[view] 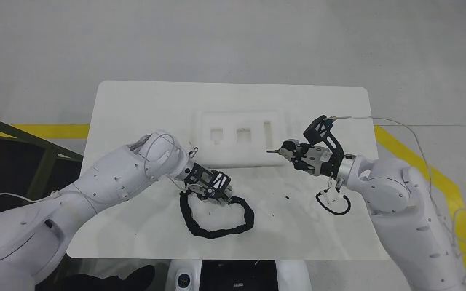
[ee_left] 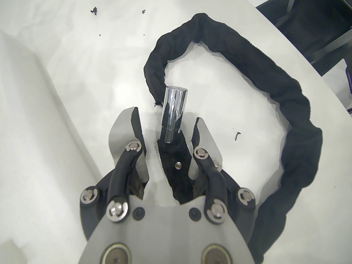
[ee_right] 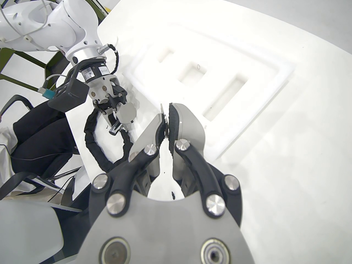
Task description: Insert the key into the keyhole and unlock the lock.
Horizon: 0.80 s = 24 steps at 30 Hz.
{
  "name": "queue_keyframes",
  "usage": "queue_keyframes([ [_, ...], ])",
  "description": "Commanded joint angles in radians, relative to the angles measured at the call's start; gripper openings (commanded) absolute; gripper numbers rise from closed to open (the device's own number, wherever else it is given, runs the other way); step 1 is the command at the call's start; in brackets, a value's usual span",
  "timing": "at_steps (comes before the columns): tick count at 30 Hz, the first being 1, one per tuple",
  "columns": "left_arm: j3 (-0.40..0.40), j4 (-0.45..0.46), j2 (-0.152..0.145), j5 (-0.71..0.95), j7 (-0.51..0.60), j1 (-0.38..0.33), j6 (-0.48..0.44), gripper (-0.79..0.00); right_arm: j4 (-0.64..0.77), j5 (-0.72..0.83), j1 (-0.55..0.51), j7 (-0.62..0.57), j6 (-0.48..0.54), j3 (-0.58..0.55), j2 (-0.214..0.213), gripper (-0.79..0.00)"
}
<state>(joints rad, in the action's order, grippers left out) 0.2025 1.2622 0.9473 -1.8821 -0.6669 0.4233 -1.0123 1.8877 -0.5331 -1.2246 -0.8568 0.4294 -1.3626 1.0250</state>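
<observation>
Left wrist view: the left end effector (ee_left: 166, 115) is spread, its fingers either side of the lock's (ee_left: 297, 105) chrome cylinder (ee_left: 173, 108). Top view: the chain lies looped on the surface (view: 131, 116). Right wrist view: the right end effector (ee_right: 167, 112) pinches the key (ee_right: 161, 109), apart from the cylinder.

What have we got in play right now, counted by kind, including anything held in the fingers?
Black chain lock: 1
Key, pinched in the right gripper: 1
White foam tray: 1
Total: 3
</observation>
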Motion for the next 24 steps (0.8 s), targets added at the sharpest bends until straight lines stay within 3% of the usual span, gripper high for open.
queue_keyframes([
  [1, -0.001, -0.001, 0.000, -0.003, 0.001, 0.002, 0.000, -0.419, 0.000, 0.000, 0.000, 0.000, 0.000, 0.000, 0.000, -0.785],
  [9, -0.004, 0.005, 0.006, -0.014, 0.006, 0.005, 0.000, -0.505, 0.000, 0.000, 0.000, 0.000, 0.000, 0.000, 0.000, -0.785],
  [17, 0.008, 0.002, 0.011, -0.014, -0.010, 0.010, 0.010, -0.785, 0.000, 0.000, 0.000, 0.000, 0.000, 0.000, 0.000, -0.785],
  [24, 0.033, -0.004, -0.002, -0.010, -0.052, 0.019, 0.038, -0.785, 0.000, 0.000, 0.000, 0.000, 0.000, 0.000, 0.000, -0.785],
])
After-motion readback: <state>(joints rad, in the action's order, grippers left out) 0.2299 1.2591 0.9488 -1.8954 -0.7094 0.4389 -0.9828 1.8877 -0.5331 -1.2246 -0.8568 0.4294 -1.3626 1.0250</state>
